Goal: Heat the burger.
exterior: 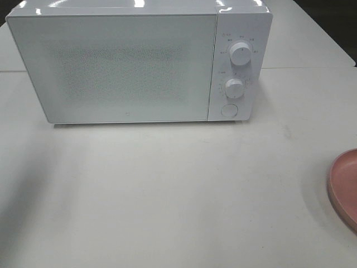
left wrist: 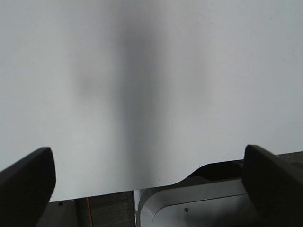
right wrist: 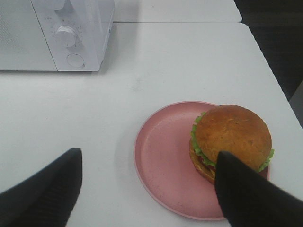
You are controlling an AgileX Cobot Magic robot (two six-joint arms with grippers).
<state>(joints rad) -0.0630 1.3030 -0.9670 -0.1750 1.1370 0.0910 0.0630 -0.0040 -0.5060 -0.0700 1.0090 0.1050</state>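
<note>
While both grippers gape empty, the microwave (exterior: pixel 111 67) door is best opened before the burger (right wrist: pixel 232 137) is lifted.

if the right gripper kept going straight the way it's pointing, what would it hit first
Most likely the pink plate, on its bare part beside the burger. The right gripper is open, and one finger already overlaps the burger's edge, though depth is unclear.

High camera: looks steeply down, close on the microwave (exterior: pixel 139 64), with a sliver of the pink plate (exterior: pixel 346 187) off to the microwave's right. Right wrist camera: low, angled toward the microwave (right wrist: pixel 57 33), plate (right wrist: pixel 161 156) close below; these 2 views share both. Left wrist camera: close over bare table (left wrist: pixel 151 85).
</note>
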